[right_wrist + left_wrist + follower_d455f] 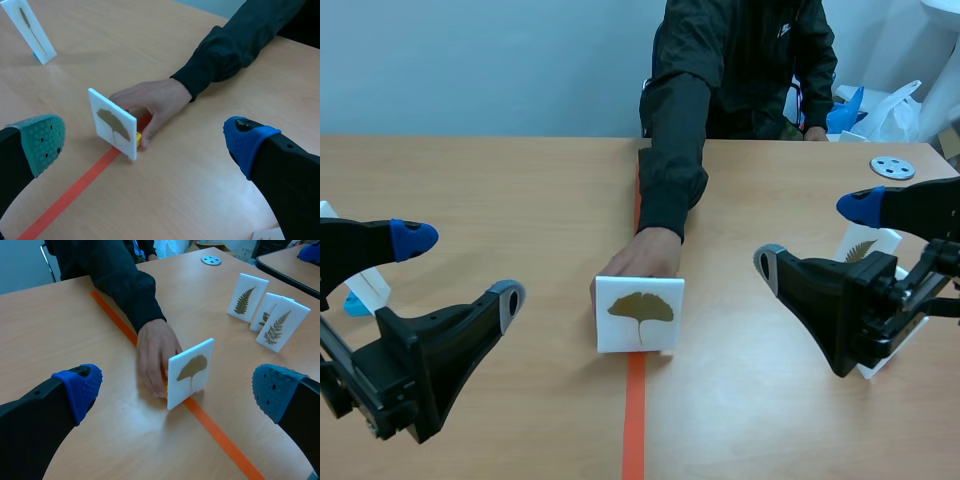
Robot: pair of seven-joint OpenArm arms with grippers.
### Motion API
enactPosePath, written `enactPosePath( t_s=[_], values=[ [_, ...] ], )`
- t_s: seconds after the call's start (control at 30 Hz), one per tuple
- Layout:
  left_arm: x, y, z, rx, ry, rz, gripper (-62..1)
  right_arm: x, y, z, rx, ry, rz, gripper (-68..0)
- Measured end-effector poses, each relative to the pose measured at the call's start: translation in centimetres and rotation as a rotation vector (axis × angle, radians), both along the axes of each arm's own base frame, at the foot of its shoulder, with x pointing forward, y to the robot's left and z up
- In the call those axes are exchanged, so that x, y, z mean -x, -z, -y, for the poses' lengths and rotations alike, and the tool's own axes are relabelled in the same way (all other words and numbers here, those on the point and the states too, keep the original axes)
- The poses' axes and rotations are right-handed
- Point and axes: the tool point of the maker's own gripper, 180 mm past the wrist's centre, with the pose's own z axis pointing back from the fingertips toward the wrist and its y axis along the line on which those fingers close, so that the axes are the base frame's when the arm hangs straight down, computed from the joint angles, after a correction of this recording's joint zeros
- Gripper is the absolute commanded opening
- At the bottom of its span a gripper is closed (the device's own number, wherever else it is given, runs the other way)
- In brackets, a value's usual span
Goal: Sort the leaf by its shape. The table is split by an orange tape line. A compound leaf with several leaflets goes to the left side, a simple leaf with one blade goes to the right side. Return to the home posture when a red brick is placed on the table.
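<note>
A white card with a fan-shaped single-blade leaf [640, 313] stands upright on the orange tape line [636, 420], on a small yellow base [138, 138]. A person's hand [647, 255] holds it from behind. My left gripper [460, 268] hangs open at the near left, well short of the card [191, 372], which stands ahead between its pads [80, 387]. On the right, my right gripper [815, 235] is open too and apart from the card [114, 125], which stands ahead of its pads [42, 140]. Neither gripper holds anything.
Three white cards with fern-like compound leaves [246, 297] [265, 315] [281, 325] stand on the right side, partly behind my right arm [865, 245]. A card with a narrow leaf [29, 30] stands at the left. A grey disc [892, 167] lies far right.
</note>
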Motion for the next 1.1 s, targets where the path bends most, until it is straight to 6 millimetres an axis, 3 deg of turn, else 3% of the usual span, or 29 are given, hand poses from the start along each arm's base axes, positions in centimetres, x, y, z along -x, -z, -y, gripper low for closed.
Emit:
enactPosePath(
  t_s=[0.93, 1.1],
  values=[
    [0.0, 0.0, 0.0, 0.017, 0.0, -0.008, 1.4, 0.0, 0.0, 0.0, 0.0, 0.0, 0.0, 0.4],
    [0.4, 2.1, -0.6, -0.03, 0.001, -0.049, 1.4, 0.0, 0.0, 0.0, 0.0, 0.0, 0.0, 0.4]
  ],
)
